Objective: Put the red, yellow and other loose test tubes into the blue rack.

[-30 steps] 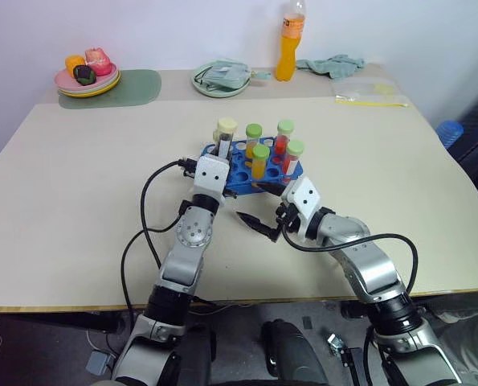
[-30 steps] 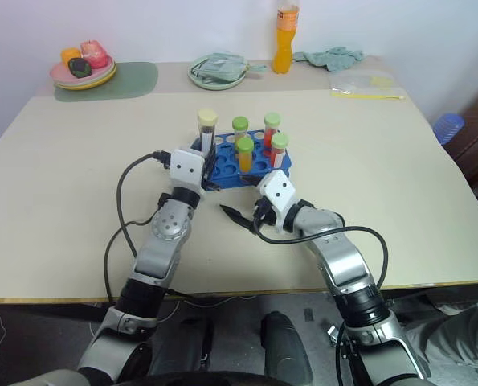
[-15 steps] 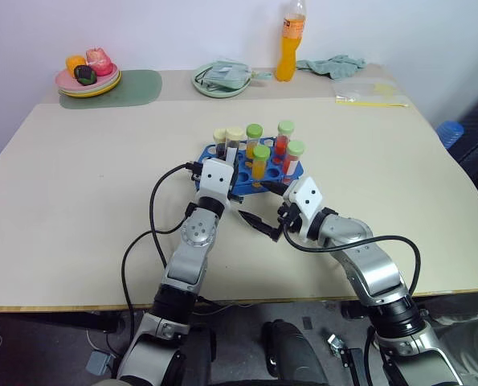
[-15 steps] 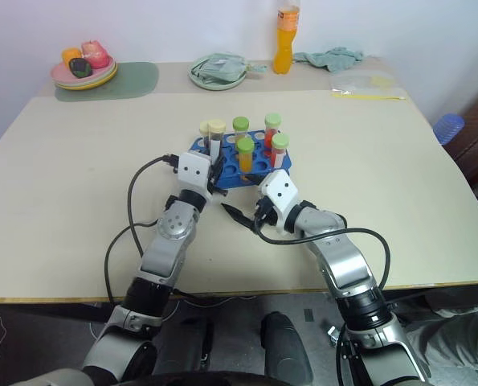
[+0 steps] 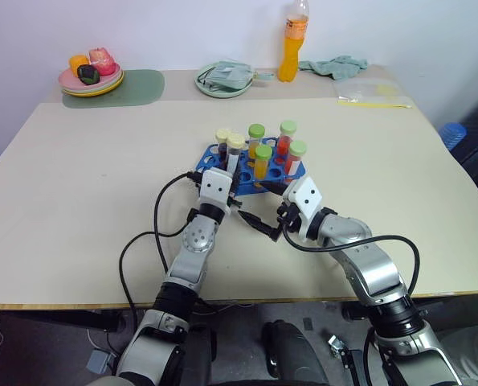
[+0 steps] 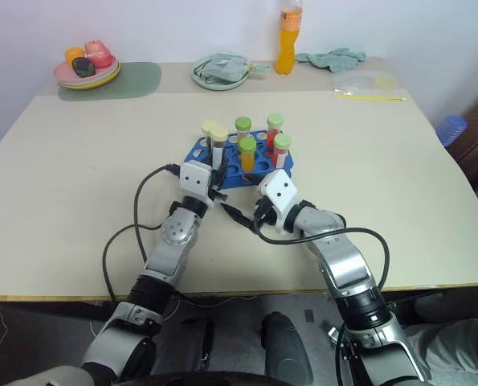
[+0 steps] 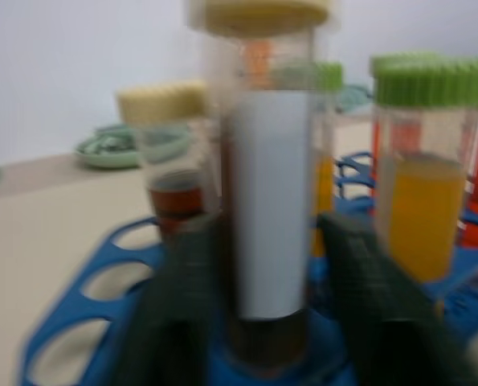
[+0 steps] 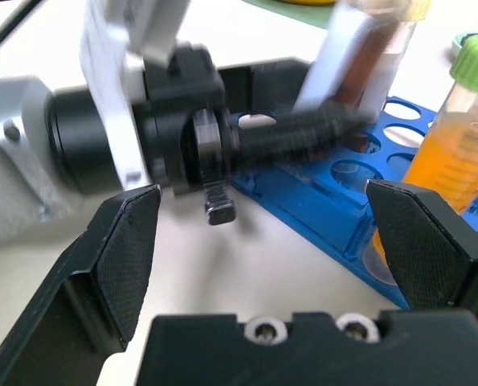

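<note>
A second ago the left gripper [image 7: 259, 305] held the cream-capped dark test tube [image 5: 234, 153] high; now it stands sunk into the blue plastic rack [image 5: 214, 158] mid-tabletop [image 5: 86, 185], jaws slightly parted, flanking without clamping. Right gripper [image 8: 263, 241] unchanged, jaws wide and empty. Six capped tubes in the rack: two cream, four green.

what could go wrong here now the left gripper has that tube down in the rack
1. In the left wrist view the left gripper has its fingers just clear of the cream-capped tube in the blue rack. Pulling back off-line could snag and tip it.
2. The other tubes, such as the orange one, stand close by, so a sideways sweep might knock them.
3. The right gripper hangs open just beside the left gripper, so the arms could collide.
</note>
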Controlling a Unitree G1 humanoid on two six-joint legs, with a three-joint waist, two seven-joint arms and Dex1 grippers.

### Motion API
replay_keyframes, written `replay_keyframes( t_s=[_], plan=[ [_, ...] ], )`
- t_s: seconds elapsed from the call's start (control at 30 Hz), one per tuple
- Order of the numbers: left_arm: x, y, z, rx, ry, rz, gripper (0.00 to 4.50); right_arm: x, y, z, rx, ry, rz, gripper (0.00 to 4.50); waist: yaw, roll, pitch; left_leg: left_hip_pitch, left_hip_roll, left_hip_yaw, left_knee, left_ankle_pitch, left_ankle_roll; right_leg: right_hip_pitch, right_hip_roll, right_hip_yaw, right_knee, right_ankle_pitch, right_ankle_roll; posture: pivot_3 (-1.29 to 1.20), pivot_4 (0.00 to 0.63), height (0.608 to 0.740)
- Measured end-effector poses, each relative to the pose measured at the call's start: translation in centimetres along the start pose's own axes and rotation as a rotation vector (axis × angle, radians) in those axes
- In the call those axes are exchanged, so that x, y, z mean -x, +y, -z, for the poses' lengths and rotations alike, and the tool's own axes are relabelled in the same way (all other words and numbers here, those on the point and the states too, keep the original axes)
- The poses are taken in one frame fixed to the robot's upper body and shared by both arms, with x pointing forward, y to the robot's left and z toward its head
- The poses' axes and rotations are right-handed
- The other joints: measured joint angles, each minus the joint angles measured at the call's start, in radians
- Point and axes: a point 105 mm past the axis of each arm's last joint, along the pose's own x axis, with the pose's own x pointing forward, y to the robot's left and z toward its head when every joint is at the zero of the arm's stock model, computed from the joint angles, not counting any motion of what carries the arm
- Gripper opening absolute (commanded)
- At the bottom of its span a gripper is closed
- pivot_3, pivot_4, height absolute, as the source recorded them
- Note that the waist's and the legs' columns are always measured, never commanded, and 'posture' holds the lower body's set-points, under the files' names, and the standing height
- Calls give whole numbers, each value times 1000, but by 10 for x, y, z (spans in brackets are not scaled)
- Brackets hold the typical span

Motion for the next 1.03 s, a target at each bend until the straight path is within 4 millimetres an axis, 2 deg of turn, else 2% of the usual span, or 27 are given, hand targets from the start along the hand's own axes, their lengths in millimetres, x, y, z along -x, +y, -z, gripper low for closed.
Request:
replay_keyframes(
  t_s=[0.03,0.07,0.13,0.2,0.3,0.43,0.5,0.6,0.7,0.83,1.03],
  plan=[
    [0,-1,-1,4,-6,2,4150,0,0,0,0,0,-1,4500,-1,0,0,0,0,0,0,0,0,0,0,0,0,0,0,0,150,740],
    [0,0,-4,20,-22,-1,4399,0,0,0,0,1,-4,4500,-1,0,0,0,0,0,0,0,0,0,0,0,0,0,0,0,150,740],
    [4,4,-12,42,-50,-9,4399,2,0,0,-9,4,-23,4500,-6,0,0,0,0,0,0,0,0,0,0,0,0,0,0,0,150,740],
    [17,12,-20,68,-81,-15,4399,12,-5,-2,-11,20,-49,4500,-6,0,0,0,1,0,-1,0,1,0,0,0,0,0,0,0,150,740],
    [45,36,-23,65,-53,-13,4399,33,-20,-5,-6,48,-55,4500,-6,0,0,0,1,0,-1,0,1,0,1,0,0,0,0,0,150,740],
    [84,63,-32,42,24,33,4399,66,-35,6,-10,139,-43,4500,-3,0,0,0,1,0,0,-1,1,0,0,0,-1,0,0,0,150,740],
    [109,79,-30,18,113,59,4399,84,-49,15,-12,194,0,4500,-3,1,0,1,1,1,0,-1,2,1,0,0,-1,0,0,0,150,740],
    [152,115,-16,-2,295,29,4399,117,-81,22,-27,252,124,4500,-5,2,1,1,2,2,0,-1,2,1,1,0,-1,-1,-1,0,150,740],
    [177,139,-17,-6,374,-7,4399,131,-95,23,-28,261,177,4500,-5,2,1,2,3,2,0,-1,2,1,1,0,-1,-2,-3,0,150,740],
    [192,160,-25,-44,399,-63,4399,139,-101,35,-49,282,200,4500,-3,2,1,2,3,3,0,-1,2,2,1,1,-2,-2,-3,0,150,740],
    [198,162,-22,-35,415,-109,4399,132,-99,44,-46,288,183,4500,-7,2,1,2,3,3,0,-1,2,2,1,1,-2,-2,-3,0,150,740]
  ],
)
